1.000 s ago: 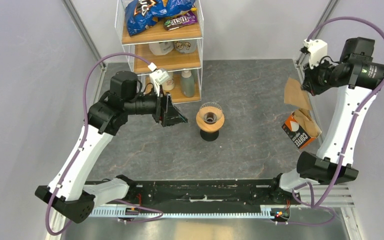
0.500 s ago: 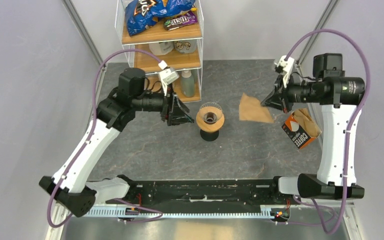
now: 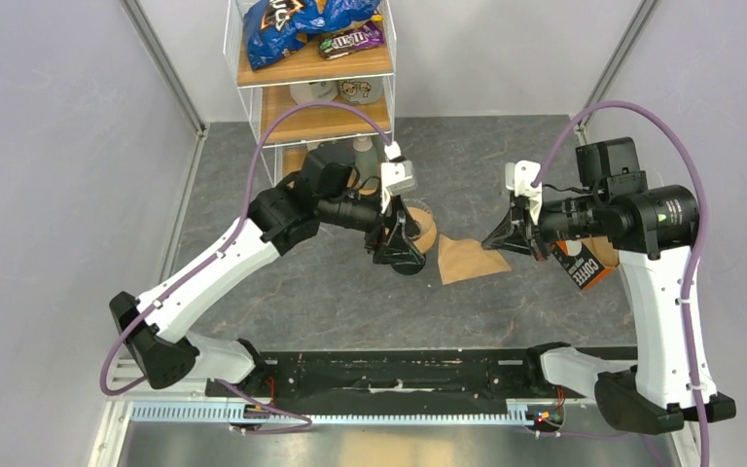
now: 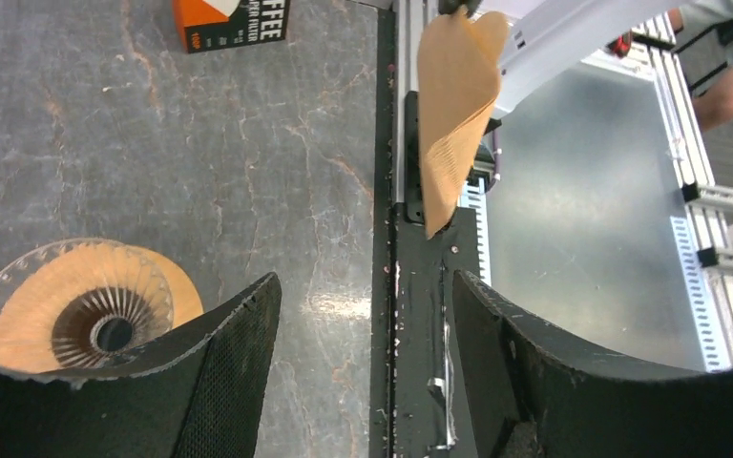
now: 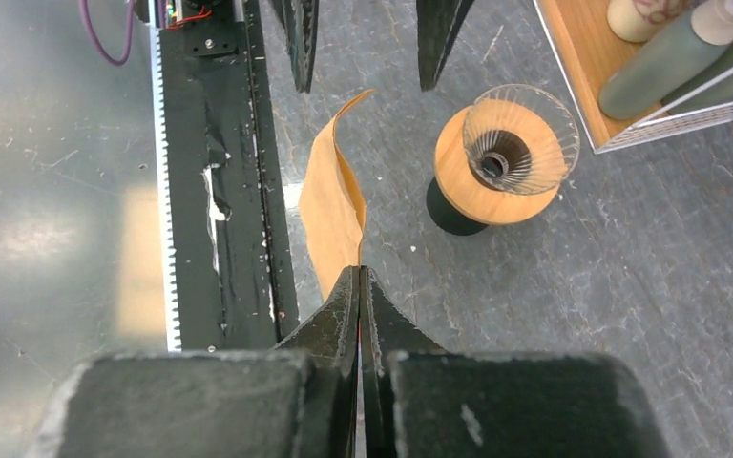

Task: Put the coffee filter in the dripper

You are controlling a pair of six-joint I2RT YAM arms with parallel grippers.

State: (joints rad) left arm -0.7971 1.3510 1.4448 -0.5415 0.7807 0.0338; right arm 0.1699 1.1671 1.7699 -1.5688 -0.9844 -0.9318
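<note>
The coffee filter (image 3: 465, 259), a flat tan paper, hangs from my right gripper (image 3: 499, 243), which is shut on its edge. It is held above the table just right of the dripper (image 3: 426, 232). The right wrist view shows the filter (image 5: 334, 205) curling forward from the shut gripper (image 5: 359, 272), with the glass dripper and its wood collar (image 5: 508, 153) to the right. My left gripper (image 3: 394, 255) is open and empty, right beside the dripper and covering part of it. In the left wrist view, the open gripper (image 4: 365, 281) faces the filter (image 4: 453, 105), with the dripper (image 4: 86, 310) at lower left.
A white wire rack (image 3: 316, 68) with wooden shelves holding snack bags and bottles stands behind the dripper. The black-and-orange COFFEE packet (image 3: 584, 268) lies at the right, behind my right arm. The black base rail (image 3: 399, 375) runs along the near edge.
My right gripper has swung left and down from the far right, carrying the filter next to the dripper. My left gripper has moved right, up against the dripper.
</note>
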